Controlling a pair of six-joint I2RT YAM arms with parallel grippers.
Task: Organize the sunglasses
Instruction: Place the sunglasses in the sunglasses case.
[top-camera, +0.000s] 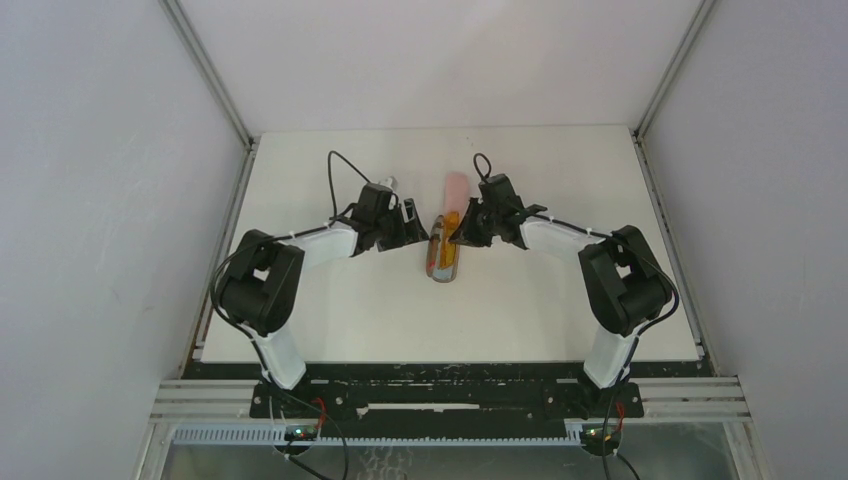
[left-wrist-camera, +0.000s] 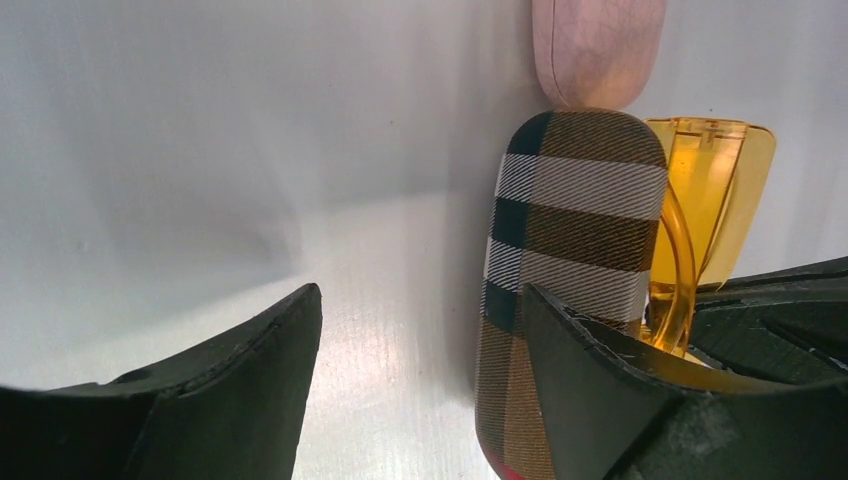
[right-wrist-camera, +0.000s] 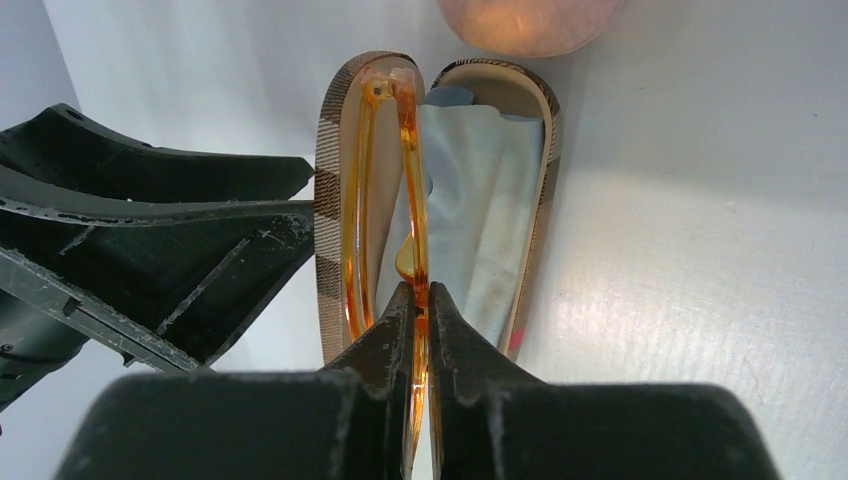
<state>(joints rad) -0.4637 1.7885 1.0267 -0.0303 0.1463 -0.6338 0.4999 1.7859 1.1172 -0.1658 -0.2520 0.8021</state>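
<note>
Orange sunglasses: transl. plastic, glossy, smooth. Plaid case: woven cloth ext., matt. Blue cloth: soft fabric, matt. Pink case: matt, mottled. Table surf.: smooth, slight sheen.

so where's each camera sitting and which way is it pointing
top external: above and behind the bases, looking down on the table; both arms show.
left wrist: on the left arm, looking past the open left gripper at the plaid case.
right wrist: on the right arm, looking into that open case; right gripper pinches the orange sunglasses.
shared: all three see the case, sunglasses and pink case.
</note>
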